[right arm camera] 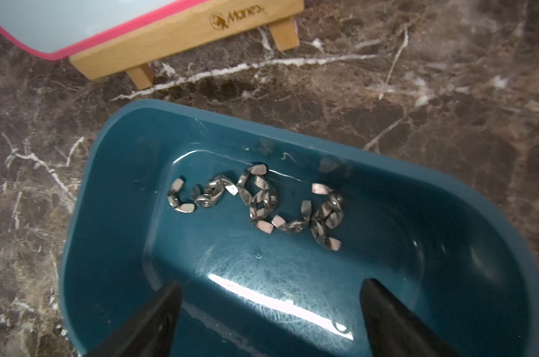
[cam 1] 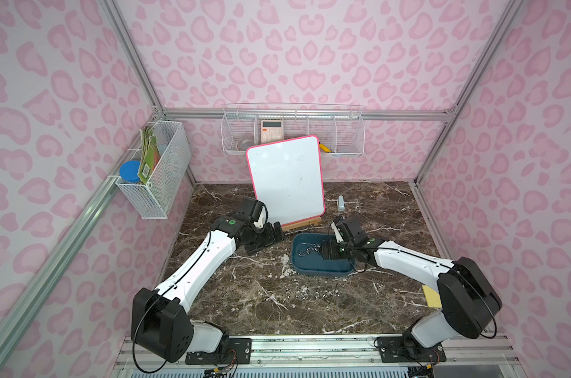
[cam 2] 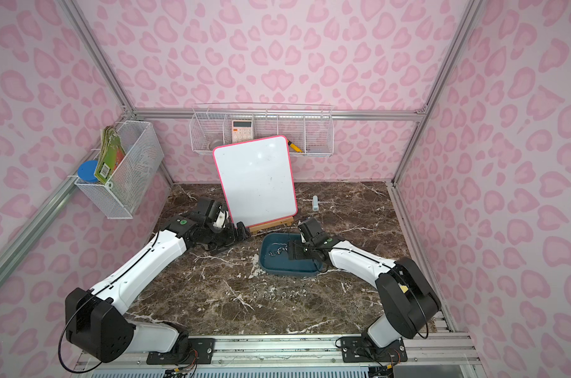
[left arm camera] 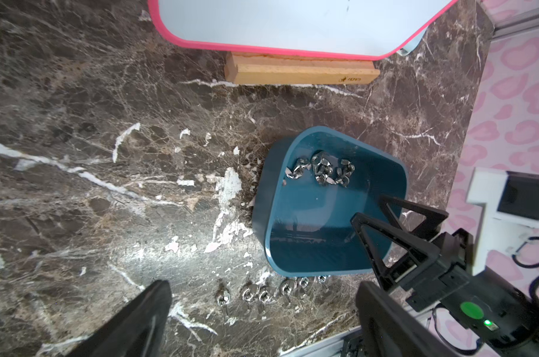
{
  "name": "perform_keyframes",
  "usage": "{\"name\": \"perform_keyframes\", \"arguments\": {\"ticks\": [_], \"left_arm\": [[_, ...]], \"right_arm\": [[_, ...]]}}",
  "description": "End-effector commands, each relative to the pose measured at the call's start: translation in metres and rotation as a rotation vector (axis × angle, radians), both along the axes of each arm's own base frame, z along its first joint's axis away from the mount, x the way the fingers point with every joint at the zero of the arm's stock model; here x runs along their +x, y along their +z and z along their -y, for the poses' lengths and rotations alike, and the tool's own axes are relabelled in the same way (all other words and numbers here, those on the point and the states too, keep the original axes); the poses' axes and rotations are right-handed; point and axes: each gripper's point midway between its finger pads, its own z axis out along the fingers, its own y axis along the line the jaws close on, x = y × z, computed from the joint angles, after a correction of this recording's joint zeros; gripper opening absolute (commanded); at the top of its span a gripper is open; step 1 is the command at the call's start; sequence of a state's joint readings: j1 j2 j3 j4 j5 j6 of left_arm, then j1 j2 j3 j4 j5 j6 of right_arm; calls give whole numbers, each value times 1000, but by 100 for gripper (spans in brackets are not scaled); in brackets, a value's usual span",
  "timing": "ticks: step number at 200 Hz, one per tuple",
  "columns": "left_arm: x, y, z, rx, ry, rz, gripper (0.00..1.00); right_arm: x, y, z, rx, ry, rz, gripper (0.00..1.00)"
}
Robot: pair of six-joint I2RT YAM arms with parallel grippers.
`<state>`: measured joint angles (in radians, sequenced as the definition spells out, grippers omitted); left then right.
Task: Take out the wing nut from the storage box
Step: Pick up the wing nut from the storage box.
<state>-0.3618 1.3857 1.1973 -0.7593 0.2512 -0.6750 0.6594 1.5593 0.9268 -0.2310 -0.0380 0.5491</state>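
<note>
The dark teal storage box (cam 1: 320, 273) (cam 2: 287, 270) sits right of the table's centre. Inside it, several silver wing nuts (right arm camera: 255, 201) (left arm camera: 320, 170) lie in a loose chain on the floor. My right gripper (right arm camera: 269, 290) (cam 1: 321, 252) hangs open inside the box (right arm camera: 113, 216), a short way from the nuts, with nothing between its fingers. Left of the box, my left gripper (left arm camera: 263, 290) (cam 1: 277, 234) stands wide open and empty over the marble. A row of several more wing nuts (cam 1: 310, 294) (left arm camera: 271, 293) lies on the table in front of the box (left arm camera: 262, 197).
A pink-rimmed whiteboard (cam 1: 285, 180) leans on a wooden stand (right arm camera: 184, 37) just behind the box. White wire baskets hang on the back wall (cam 1: 294, 131) and the left wall (cam 1: 156, 170). A small grey object (cam 1: 342, 203) and a yellow pad (cam 1: 431, 296) lie at the right.
</note>
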Motion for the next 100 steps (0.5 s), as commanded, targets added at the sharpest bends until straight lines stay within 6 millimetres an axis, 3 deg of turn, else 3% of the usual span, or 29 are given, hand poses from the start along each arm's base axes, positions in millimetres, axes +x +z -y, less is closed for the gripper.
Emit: {"name": "perform_keyframes", "arguments": {"ticks": [1,47,68,100], "left_arm": [[3,3,-4,0,11,23,98],[3,0,-4,-2,13,11,98],[5,0,-2,-12,14,10,99],[7,0,-1,-20,14,9,98]], "right_arm": [[4,-3,-1,-7,-7,1,84],[11,-9,-8,-3,13,-9,72],[15,-7,-18,11,37,-7,60],[17,-8,-27,26,60,-3,53]]}}
